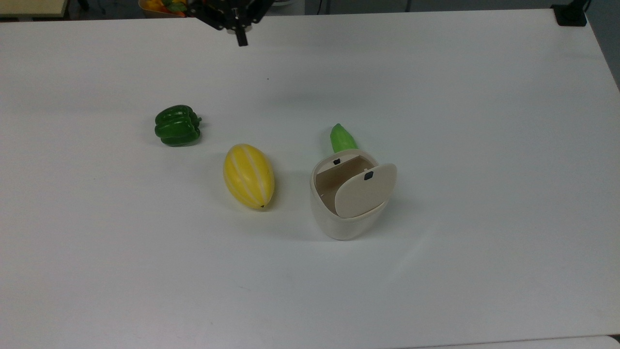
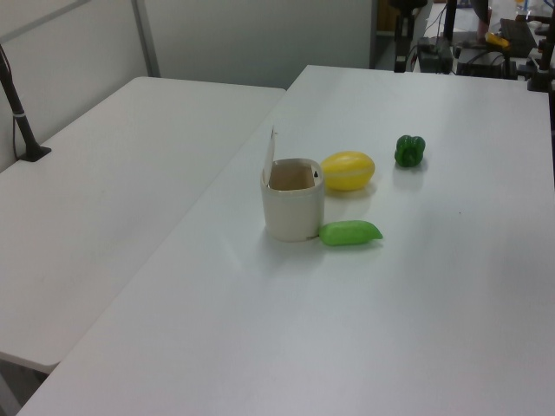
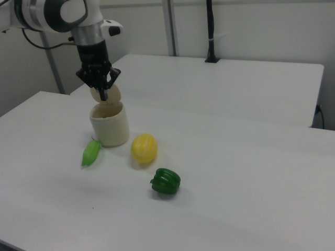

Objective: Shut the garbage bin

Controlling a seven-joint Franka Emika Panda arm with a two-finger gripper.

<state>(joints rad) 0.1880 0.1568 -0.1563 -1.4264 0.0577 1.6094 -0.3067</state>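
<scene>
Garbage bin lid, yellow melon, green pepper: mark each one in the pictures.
garbage bin lid (image 1: 361, 191), top view, middle of the raised beige flap.
yellow melon (image 1: 248, 176), top view, centre of its striped body.
green pepper (image 3: 166, 181), right view, middle of its glossy side.
</scene>
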